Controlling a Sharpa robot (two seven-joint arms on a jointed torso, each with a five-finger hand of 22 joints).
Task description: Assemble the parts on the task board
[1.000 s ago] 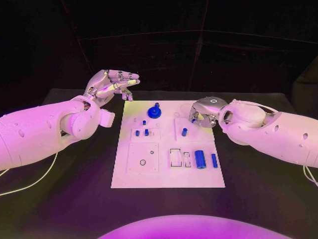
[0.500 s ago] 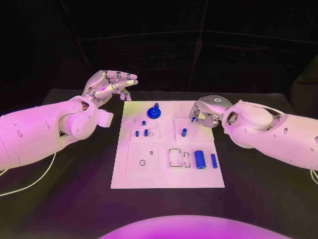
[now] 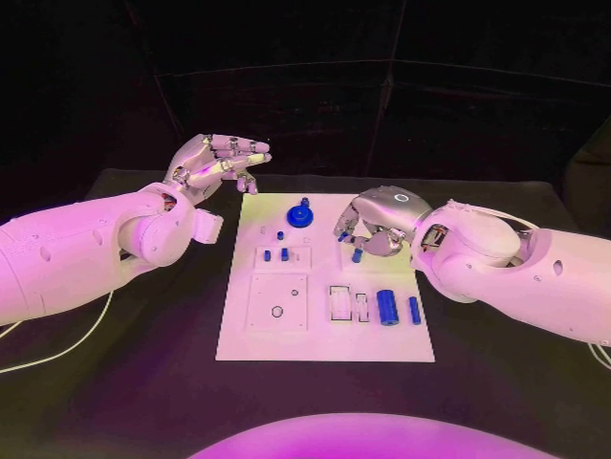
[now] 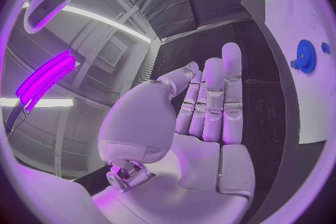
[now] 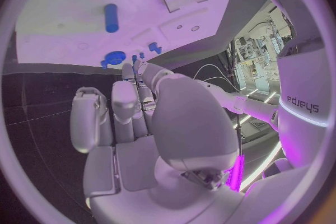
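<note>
Since the earlier pictures the right robot hand [image 3: 370, 222] had swung inward from the board's right edge and hung over the upper right part of the board, above a small blue peg [image 3: 357, 255]. Its fingers were curled downward; whether anything was pinched in them could not be told. The left robot hand [image 3: 220, 163] had kept its place, raised off the board's far left corner, and the left wrist view showed its fingers straight, side by side, holding nothing.

The black bench [image 3: 140, 316] carried the flat white rectangular task board [image 3: 319, 346] in its middle, long axis running away from the robot. The assembly looked only begun. A blue toothed gear with a knob [image 3: 299, 214] sat at the far end and several short blue pegs [image 3: 275, 254] stood in the upper left block. Still loose by the near right, a thick blue cylinder [image 3: 388, 307] and a thinner blue pin [image 3: 414, 309] lay flat, long axes along the board's length, side by side but apart. Just beside them the rectangular slots [image 3: 339, 303] appeared unfilled, as did the round hole [image 3: 276, 312] in the lower left plate.
</note>
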